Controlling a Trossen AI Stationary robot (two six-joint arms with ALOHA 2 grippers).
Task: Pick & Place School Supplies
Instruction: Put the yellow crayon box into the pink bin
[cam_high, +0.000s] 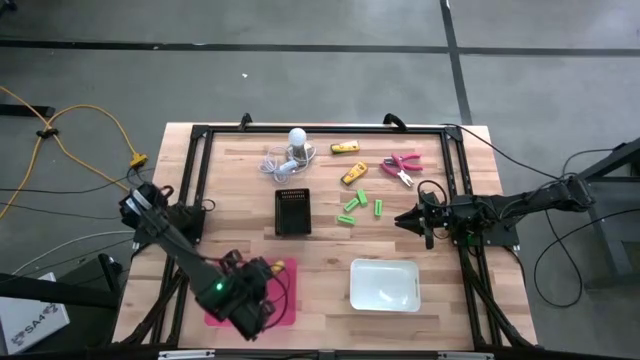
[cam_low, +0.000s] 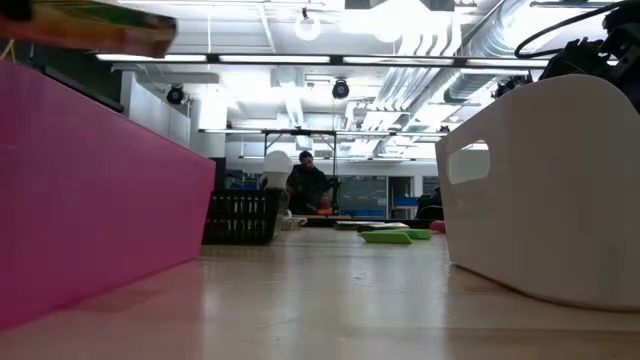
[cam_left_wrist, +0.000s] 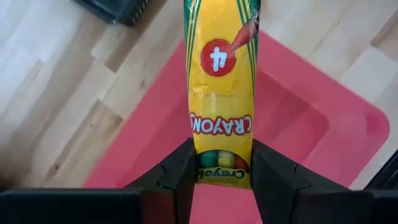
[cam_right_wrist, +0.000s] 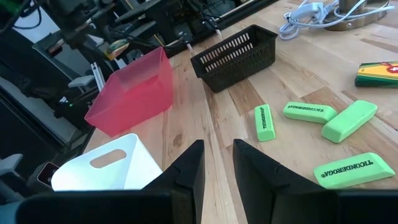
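Observation:
My left gripper (cam_left_wrist: 222, 149) is shut on a yellow crayon box (cam_left_wrist: 219, 74) above the pink bin (cam_left_wrist: 298, 118), at the table's near left (cam_high: 268, 272). In the low view the box (cam_low: 90, 25) hangs over the bin wall (cam_low: 100, 200). Two more yellow boxes (cam_high: 345, 148) (cam_high: 354, 175), several green erasers (cam_high: 356, 203) (cam_right_wrist: 311, 112) and the pink-handled pliers (cam_high: 402, 167) lie flat on the far right part of the table. My right gripper (cam_right_wrist: 217, 149) hovers narrowly open near the erasers (cam_high: 403, 220), touching nothing. My left gripper pinches the crayon box between its two fingers (cam_left_wrist: 180, 168) at the end with the window showing the crayons (cam_left_wrist: 221, 163). The box sticks out crosswise to the fingers. It is lifted clear over the pink bin, about level in the low view.
A white bin (cam_high: 385, 283) stands at the near right and fills the right of the low view (cam_low: 550, 190). A black ribbed basket (cam_high: 293, 211) sits mid-table. A white bulb with a coiled cord (cam_high: 292, 150) lies at the far edge. A black frame (cam_high: 200, 180) rims the table.

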